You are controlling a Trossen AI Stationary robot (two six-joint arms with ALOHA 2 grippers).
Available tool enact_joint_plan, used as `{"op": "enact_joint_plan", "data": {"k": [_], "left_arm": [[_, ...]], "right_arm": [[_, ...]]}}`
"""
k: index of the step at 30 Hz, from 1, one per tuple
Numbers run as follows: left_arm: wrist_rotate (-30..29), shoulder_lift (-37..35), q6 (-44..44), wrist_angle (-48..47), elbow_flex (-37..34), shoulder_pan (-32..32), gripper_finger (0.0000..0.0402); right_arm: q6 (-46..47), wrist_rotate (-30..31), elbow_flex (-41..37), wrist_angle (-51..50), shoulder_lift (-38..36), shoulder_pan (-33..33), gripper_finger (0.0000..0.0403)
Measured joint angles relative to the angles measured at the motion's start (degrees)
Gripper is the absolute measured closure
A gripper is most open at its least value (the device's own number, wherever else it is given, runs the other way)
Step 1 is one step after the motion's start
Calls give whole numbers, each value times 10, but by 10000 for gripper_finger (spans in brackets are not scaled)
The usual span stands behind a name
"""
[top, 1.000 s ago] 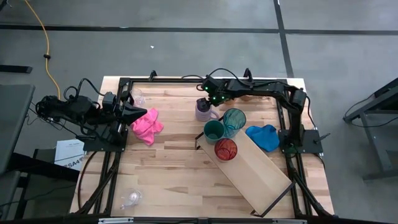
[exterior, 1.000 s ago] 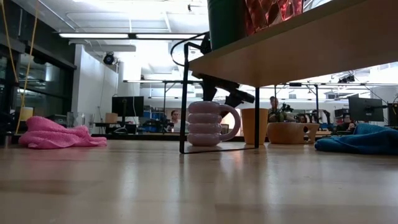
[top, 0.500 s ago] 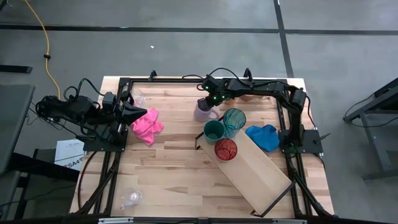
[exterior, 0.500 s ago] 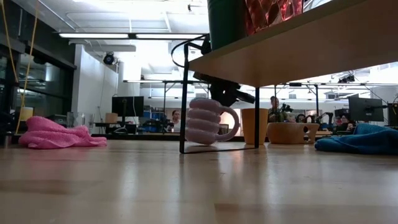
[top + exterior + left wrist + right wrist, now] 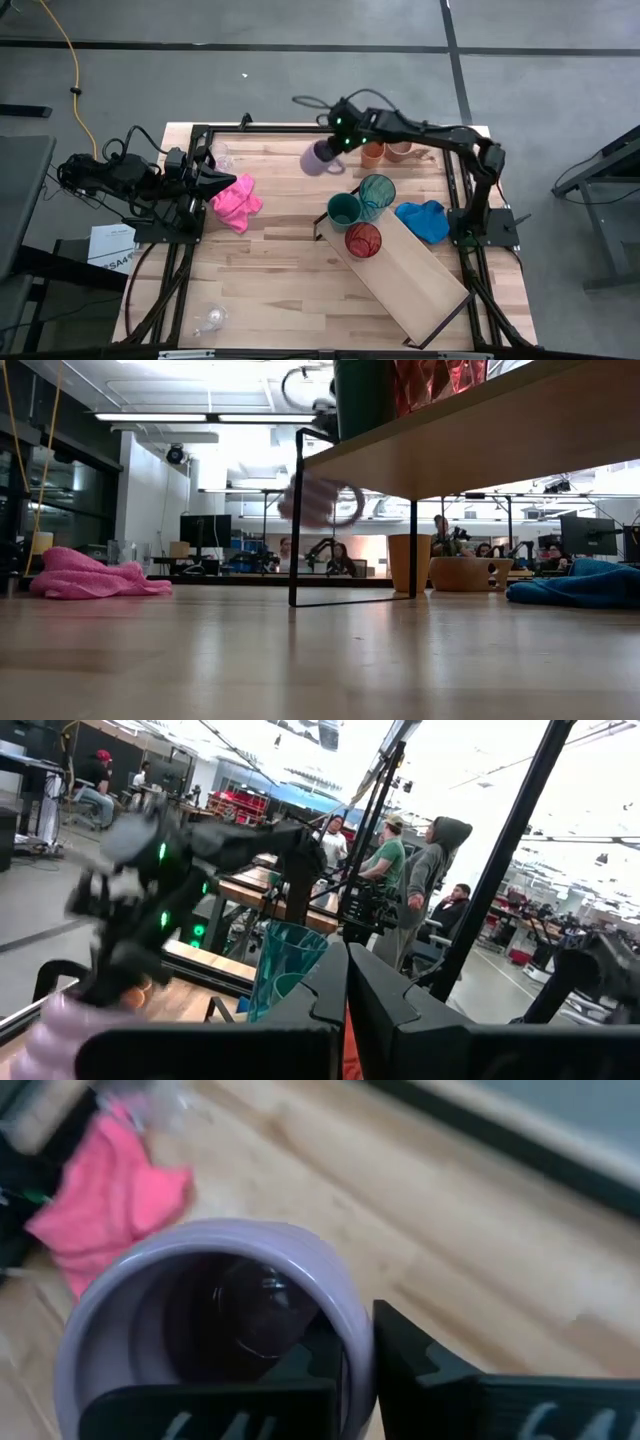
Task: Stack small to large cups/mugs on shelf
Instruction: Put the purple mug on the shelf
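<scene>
A purple ribbed mug (image 5: 318, 158) hangs tilted above the table's far middle, with my right gripper (image 5: 331, 151) shut on it; in the low view the mug (image 5: 318, 500) shows blurred, well above the tabletop. The shelf (image 5: 412, 272), a light-wood board, lies slanted at the centre right. A teal tumbler (image 5: 377, 193), a green cup (image 5: 344, 210) and a red cup (image 5: 363, 239) stand on its far end. An orange mug (image 5: 372, 152) and a tan mug (image 5: 399, 150) stand on the table near the far edge. My left gripper (image 5: 223, 180) waits shut at the left, beside a pink cloth (image 5: 236, 201). My right gripper (image 5: 356, 1380) holds the purple mug by its rim wall (image 5: 352, 1342), one finger inside the mug and one outside. The fingers come slanting down from the table's far right side. The mug is lifted clear of the table and tilted, its mouth turned toward the gripper.
A blue cloth (image 5: 422, 220) lies right of the shelf. Clear glasses stand at the far left (image 5: 222, 157) and near left (image 5: 211, 318). Black frame rails (image 5: 190, 260) run along the table's left and right sides. People show in the room beyond the table.
My right gripper has shut on the purple mug's rim, tipped the mug on the table, then risen with it. The mug now hangs clear of the tabletop, tilted, a little toward the far left of where it stood.
</scene>
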Motion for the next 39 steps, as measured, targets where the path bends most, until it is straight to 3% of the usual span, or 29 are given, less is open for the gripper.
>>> {"op": "enact_joint_plan", "data": {"k": [6, 9, 12, 16, 20, 23, 28, 32, 35, 39], "left_arm": [[0, 0, 0, 0, 0, 0, 401], [0, 0, 0, 0, 0, 0, 401], [0, 0, -1, 3, 0, 0, 401], [0, 8, -1, 23, 0, 0, 401], [0, 51, 10, 80, 13, 6, 401], [7, 103, 18, 61, 60, 46, 401], [131, 190, 33, -16, 167, 137, 401], [244, 238, 72, -36, 239, 196, 402], [273, 255, 98, -37, 267, 221, 402], [274, 255, 98, -37, 265, 233, 402]], "right_arm": [[-95, 39, 103, -97, -47, -1, 396], [-135, 71, 110, -147, -89, 7, 396], [-150, 95, 62, -152, -161, 14, 396], [-132, 101, -64, -127, -290, 29, 396], [-100, 97, -184, -42, -427, 40, 396], [-93, 99, -241, 29, -506, 41, 396], [-113, 86, -264, 79, -570, 40, 396], [-145, 14, -264, 98, -579, 41, 396], [-157, -44, -264, 122, -578, 41, 396], [-159, -68, -264, 130, -573, 41, 396]]}}
